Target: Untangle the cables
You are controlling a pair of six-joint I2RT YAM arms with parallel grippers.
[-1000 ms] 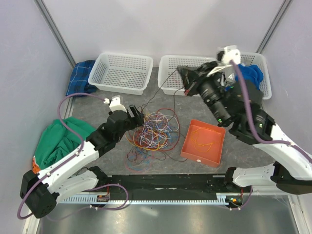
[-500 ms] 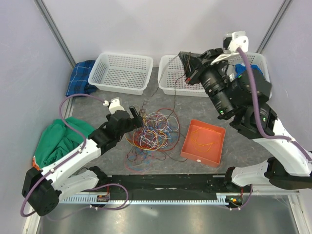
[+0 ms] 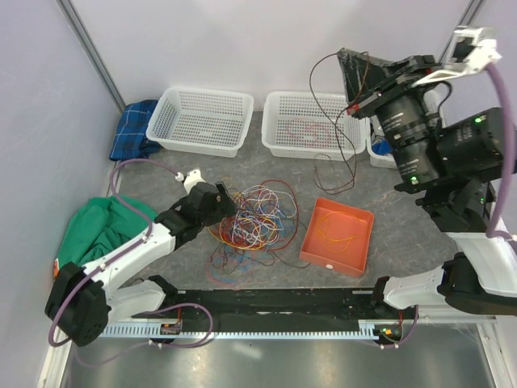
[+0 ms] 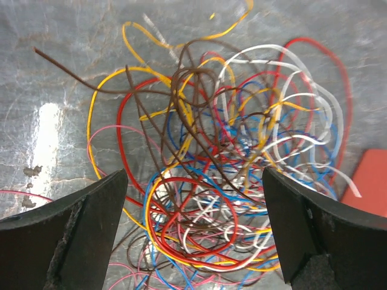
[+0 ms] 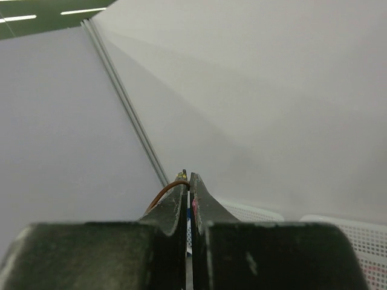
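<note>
right end effector pinches a dark brown cable (held high); left end effector gapes above the tangled cables.

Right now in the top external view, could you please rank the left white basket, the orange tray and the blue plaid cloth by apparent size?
1. left white basket
2. orange tray
3. blue plaid cloth, clearly smallest

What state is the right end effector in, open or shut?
Shut: the right end effector is closed tight on a thin dark brown wire in the wrist view.
</note>
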